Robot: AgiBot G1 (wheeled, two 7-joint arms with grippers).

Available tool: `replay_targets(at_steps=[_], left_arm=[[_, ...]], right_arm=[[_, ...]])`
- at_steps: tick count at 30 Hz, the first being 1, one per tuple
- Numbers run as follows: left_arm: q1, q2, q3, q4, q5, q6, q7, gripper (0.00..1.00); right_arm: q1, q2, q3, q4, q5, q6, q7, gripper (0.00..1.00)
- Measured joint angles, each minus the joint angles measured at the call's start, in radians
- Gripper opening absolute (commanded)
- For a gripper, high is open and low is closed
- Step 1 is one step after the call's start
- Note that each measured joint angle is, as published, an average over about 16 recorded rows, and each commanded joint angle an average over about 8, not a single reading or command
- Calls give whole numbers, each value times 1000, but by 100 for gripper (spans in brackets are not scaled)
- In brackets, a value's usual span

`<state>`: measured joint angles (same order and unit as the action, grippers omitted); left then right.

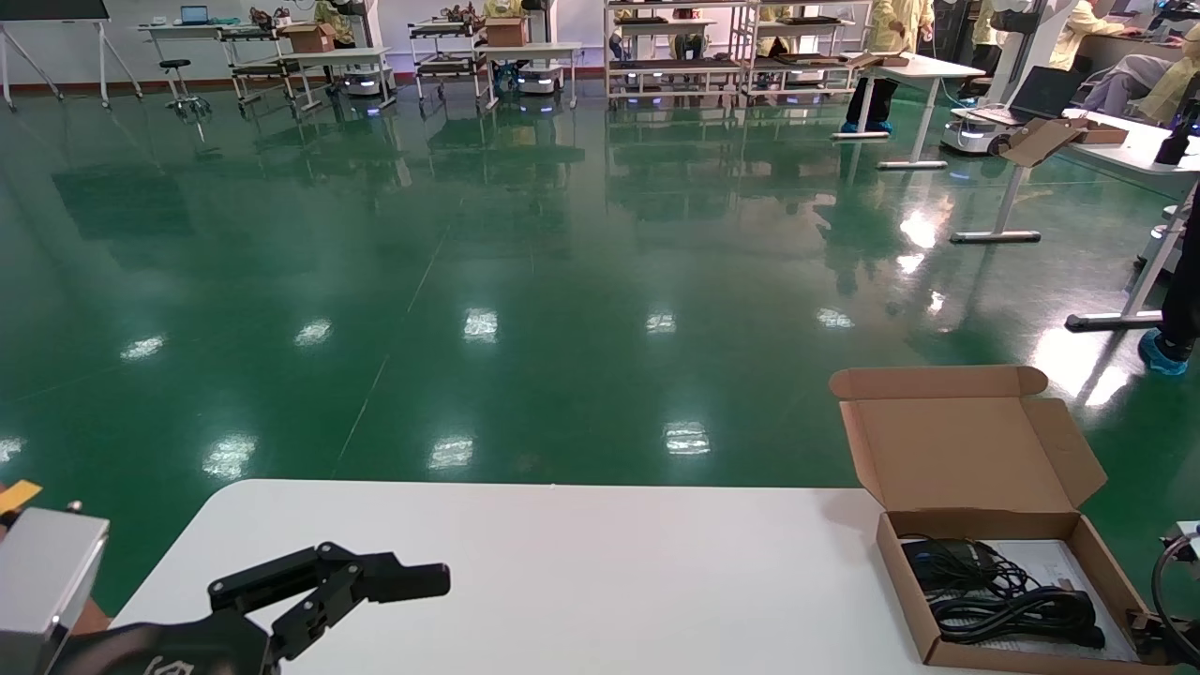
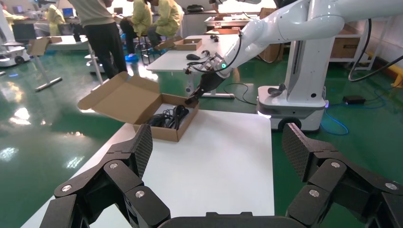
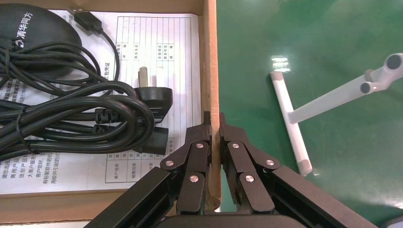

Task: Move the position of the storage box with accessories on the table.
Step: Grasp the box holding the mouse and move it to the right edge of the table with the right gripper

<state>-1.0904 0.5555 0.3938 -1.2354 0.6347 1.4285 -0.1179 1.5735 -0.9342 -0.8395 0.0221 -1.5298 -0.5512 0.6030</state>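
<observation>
The storage box [image 1: 1008, 572] sits open at the near right corner of the table [image 1: 562, 562], its lid standing up on the far side, with the accessories [image 1: 1008, 600], coiled black cables on a white printed sheet, lying loose inside. The right gripper [image 3: 214, 124] is closed on the box's right side wall, 1 finger inside and 1 outside, pinching the thin cardboard edge. The left gripper [image 1: 328, 586] hovers over the near left part of the table, well apart from the box, its jaws spread wide and holding nothing. The box looks light and fairly stiff, though a single corrugated wall could bend or tear if lifted by it alone, so sliding it along the smooth tabletop seems safer. The cables are unsecured and may shift, and the raised lid could flop if the box is jerked.
</observation>
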Motion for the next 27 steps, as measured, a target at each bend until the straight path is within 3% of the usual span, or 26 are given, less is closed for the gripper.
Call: replay_targets(at_steps=[5,13,27], left_arm=[[0,0,0,0,0,0,0,100],[0,0,0,0,0,0,0,100],[0,0,0,0,0,0,0,100]], right_arm=[[1,0,6,2,9,-11,-12,0],[3,0,14,-1,20,-20,-27,98],[10,3,23,-8,33,-23,-45,100]])
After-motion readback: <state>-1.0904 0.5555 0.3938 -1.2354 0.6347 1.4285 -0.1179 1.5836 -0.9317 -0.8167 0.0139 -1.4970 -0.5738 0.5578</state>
